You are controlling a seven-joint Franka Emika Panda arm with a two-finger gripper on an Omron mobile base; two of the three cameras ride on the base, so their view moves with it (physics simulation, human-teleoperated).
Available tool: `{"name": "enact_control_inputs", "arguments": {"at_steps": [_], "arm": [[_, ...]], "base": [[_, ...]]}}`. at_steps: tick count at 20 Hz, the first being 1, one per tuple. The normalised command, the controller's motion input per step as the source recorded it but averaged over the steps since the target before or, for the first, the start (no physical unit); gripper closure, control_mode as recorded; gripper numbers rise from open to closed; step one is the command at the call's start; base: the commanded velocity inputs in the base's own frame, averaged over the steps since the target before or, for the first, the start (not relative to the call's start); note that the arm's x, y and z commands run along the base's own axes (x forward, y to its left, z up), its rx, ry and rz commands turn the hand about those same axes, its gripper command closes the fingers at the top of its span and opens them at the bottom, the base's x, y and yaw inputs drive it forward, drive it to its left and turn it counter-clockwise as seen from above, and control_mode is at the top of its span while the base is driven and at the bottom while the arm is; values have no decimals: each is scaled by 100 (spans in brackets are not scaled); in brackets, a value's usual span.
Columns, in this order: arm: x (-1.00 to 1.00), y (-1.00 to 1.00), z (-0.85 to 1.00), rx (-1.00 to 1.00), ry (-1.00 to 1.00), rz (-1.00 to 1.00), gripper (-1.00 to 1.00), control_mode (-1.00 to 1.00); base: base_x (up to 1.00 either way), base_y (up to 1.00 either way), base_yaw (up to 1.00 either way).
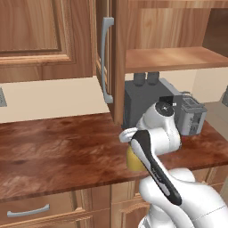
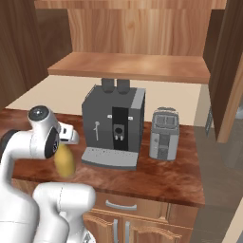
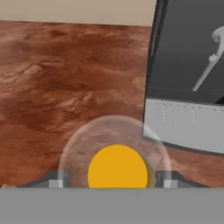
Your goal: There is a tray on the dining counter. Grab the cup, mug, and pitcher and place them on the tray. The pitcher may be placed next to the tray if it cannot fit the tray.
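The mustard-yellow pitcher (image 3: 117, 170) stands directly under my hand, seen from above as a yellow disc inside its pale rim. My gripper (image 3: 113, 181) straddles it, one fingertip pressed against each side of the body, so the jaws are shut on it. From the base cameras the pitcher (image 1: 132, 161) (image 2: 64, 162) hangs below the hand near the front edge of a wood counter (image 1: 58, 147), left of a grey coffee machine (image 2: 114, 126). The tray, cup, mug and dining counter are out of view.
The coffee machine (image 3: 188, 87) sits close on the pitcher's right, its drip grille almost touching. A small grey appliance (image 2: 163, 133) stands beyond it. An open cabinet door (image 1: 105, 58) and a shelf (image 2: 128, 66) hang overhead. Bare countertop stretches to the left.
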Motion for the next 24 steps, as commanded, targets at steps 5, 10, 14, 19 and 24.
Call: {"name": "enact_control_inputs", "arguments": {"at_steps": [5,10,14,19,24], "arm": [[-18,-16,56,0,0,0,100,-100],[-15,-5,61,1,9,0,100,-100],[-25,-5,50,0,3,0,100,-100],[-23,-16,35,0,2,0,100,-100],[-11,-23,0,0,0,-3,100,-100]], "base": [[0,0,0],[0,0,0],[0,0,0],[0,0,0],[0,0,0]]}}
